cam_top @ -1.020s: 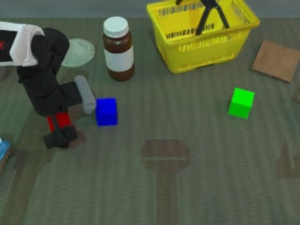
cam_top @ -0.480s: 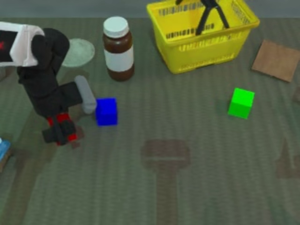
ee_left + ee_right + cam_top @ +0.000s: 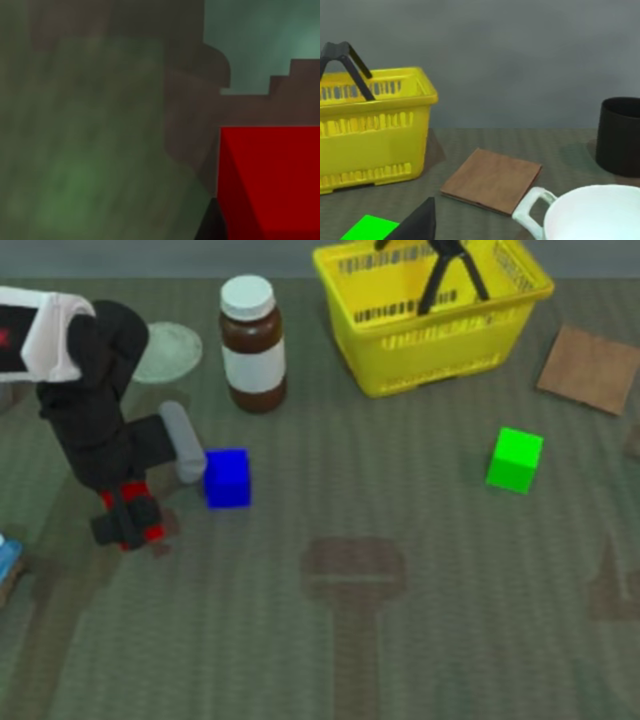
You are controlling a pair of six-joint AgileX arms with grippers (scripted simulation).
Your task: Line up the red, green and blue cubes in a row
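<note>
At left of the top view, our left end effector [image 3: 127,521] stands closed around the red cube [image 3: 150,532], low over the surface [image 3: 450,620]. Blue cube [image 3: 227,478] just right of it; green cube [image 3: 515,460] far right. Step in hand, we judge: red gripped, next to be carried and set beside blue.

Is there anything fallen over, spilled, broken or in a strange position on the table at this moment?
Nothing stands out. The brown jar and yellow basket stand upright, the blue cube and green cube sit flat, far apart. The left gripper is down at the red cube.
</note>
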